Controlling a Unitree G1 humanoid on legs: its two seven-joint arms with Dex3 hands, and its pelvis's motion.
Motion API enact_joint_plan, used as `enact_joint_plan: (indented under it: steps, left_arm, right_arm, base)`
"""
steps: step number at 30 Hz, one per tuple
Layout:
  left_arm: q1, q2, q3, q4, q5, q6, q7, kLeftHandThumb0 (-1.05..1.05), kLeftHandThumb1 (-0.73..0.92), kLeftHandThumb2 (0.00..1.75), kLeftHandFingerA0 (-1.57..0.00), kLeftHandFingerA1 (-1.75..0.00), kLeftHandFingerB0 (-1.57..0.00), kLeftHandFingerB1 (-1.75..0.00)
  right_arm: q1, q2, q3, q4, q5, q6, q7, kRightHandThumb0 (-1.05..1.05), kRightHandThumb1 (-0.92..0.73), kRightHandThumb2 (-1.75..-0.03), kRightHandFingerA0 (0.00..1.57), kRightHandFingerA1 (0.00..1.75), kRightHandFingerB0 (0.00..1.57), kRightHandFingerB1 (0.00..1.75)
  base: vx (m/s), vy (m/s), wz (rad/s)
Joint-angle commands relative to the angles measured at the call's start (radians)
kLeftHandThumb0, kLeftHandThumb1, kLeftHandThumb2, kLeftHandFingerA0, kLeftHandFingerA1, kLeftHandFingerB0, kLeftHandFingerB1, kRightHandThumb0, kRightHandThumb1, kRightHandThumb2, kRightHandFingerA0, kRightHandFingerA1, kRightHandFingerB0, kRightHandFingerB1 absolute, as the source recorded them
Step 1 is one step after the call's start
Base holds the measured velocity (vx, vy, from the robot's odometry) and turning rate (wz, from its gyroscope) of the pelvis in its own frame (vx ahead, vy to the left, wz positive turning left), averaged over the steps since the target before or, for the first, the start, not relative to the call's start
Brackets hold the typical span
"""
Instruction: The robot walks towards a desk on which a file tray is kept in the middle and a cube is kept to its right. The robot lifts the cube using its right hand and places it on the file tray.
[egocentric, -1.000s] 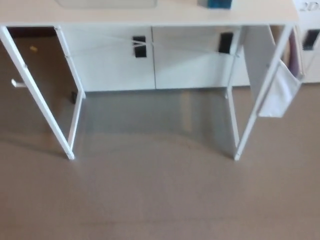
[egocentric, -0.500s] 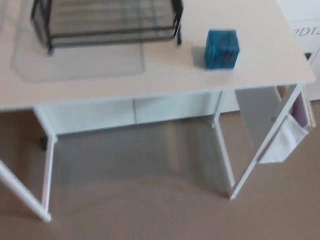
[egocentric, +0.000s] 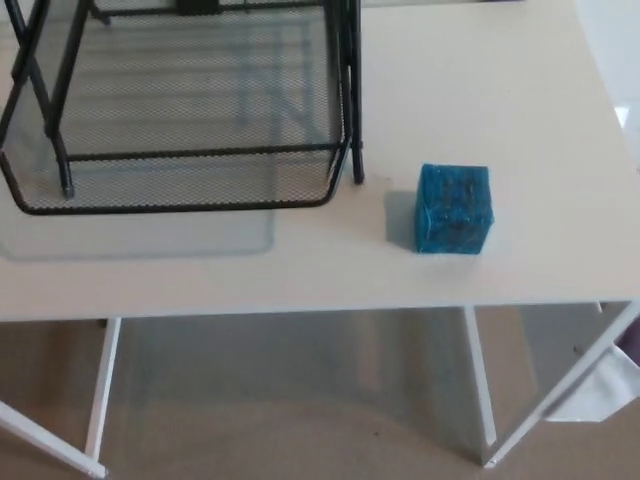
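The robot is looking almost straight down on the table (egocentric: 520, 80), so I'm guessing the walk-up part is pretty much done. The blue cube (egocentric: 455, 210) is sitting flat on the table at roughly 4 o'clock from the black mesh tray (egocentric: 180, 205), near its front corner but not touching it. Nothing is lying in the tray as far as I can see. The right hand isn't showing at all, and neither is the left hand, so I can't say whether they're open or closed. The reach, grab, lift and drop-off are all waiting to happen, I'd say.
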Motion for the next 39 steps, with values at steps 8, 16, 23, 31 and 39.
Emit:
enact_joint_plan:
  steps: [8, 16, 23, 31, 39]
  left_arm:
    - [0.002, 0.016, 0.018, 0.002, -0.022, -0.023, 0.003, -0.86, 0.78, 1.05, 0.00, -0.34, 0.00, -0.09]
    - [-0.007, 0.020, 0.016, 0.012, -0.015, -0.004, 0.024, -0.87, 0.77, 1.05, 0.00, -0.33, 0.00, -0.08]
    - [0.013, 0.019, 0.018, 0.006, -0.013, -0.040, 0.022, -0.90, 0.68, 1.31, 0.00, -0.60, 0.00, -0.50]
    - [0.016, 0.003, 0.072, 0.010, -0.058, -0.059, 0.020, -0.95, 0.71, 1.38, 0.00, -0.64, 0.00, -0.51]
    - [-0.013, 0.017, 0.113, -0.005, -0.065, -0.097, 0.039, -1.01, 0.85, 1.11, 0.00, -0.77, 0.00, -0.41]
  right_arm:
    - [0.007, -0.017, 0.010, 0.008, -0.001, 0.024, -0.020, -0.75, -0.56, -0.90, 0.23, 0.51, 0.00, 0.20]
    - [0.002, -0.016, -0.019, 0.013, 0.036, 0.051, 0.013, -0.82, -0.54, -0.90, 0.24, 0.49, 0.00, 0.19]
    - [-0.033, -0.068, -0.061, -0.006, 0.052, -0.011, -0.026, -0.87, -0.58, -0.95, 0.12, 0.41, 0.00, 0.14]
    - [-0.207, -0.132, -0.180, -0.050, 0.130, -0.065, 0.033, -0.88, -0.59, -0.92, 0.08, 0.41, 0.00, 0.10]
    - [-0.373, -0.180, -0.171, -0.123, 0.135, -0.140, 0.033, -0.95, -0.53, -0.98, 0.00, 0.34, 0.00, 0.49]
  base:
    - [-0.01, 0.148, 0.03]
    - [0.01, 0.104, 0.02]
    - [0.02, -0.043, 0.05]
    - [0.00, 0.000, 0.00]
    - [0.00, 0.000, 0.00]
